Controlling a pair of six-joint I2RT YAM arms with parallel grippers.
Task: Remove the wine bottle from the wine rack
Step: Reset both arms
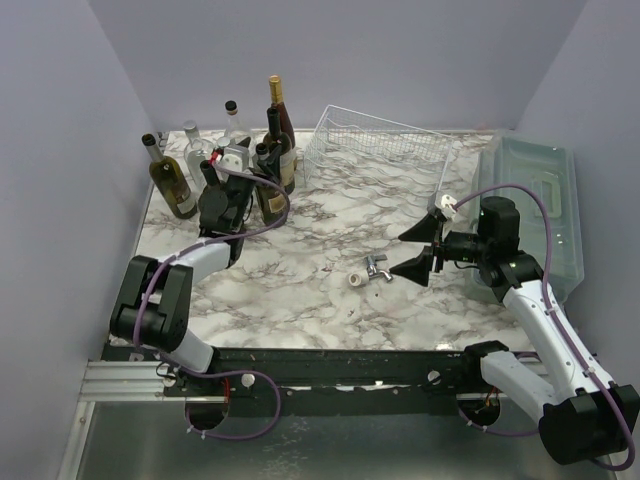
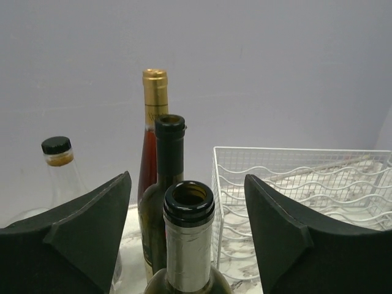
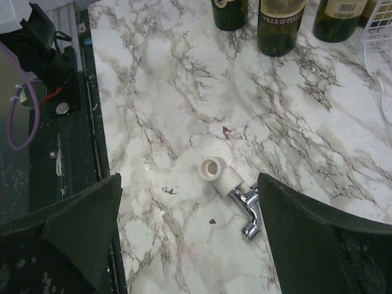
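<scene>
The white wire wine rack (image 1: 375, 150) stands at the back middle of the marble table and holds no bottle; it also shows in the left wrist view (image 2: 294, 184). Several wine bottles stand upright in a cluster to its left. My left gripper (image 1: 245, 175) is open. A dark bottle with a silver foil neck (image 2: 188, 245) stands upright between its fingers (image 2: 92, 233), with a gap on both sides. Behind it stand a dark bottle (image 2: 169, 159) and a gold-capped bottle (image 2: 155, 122). My right gripper (image 1: 415, 250) is open and empty, over the table's middle right.
A small chrome tap with a white fitting (image 1: 372, 270) lies on the table below the right gripper (image 3: 190, 233), seen also in the right wrist view (image 3: 236, 193). A translucent grey-green lidded bin (image 1: 530, 200) stands along the right edge. A clear black-capped bottle (image 2: 58, 159) stands at the back of the bottle cluster.
</scene>
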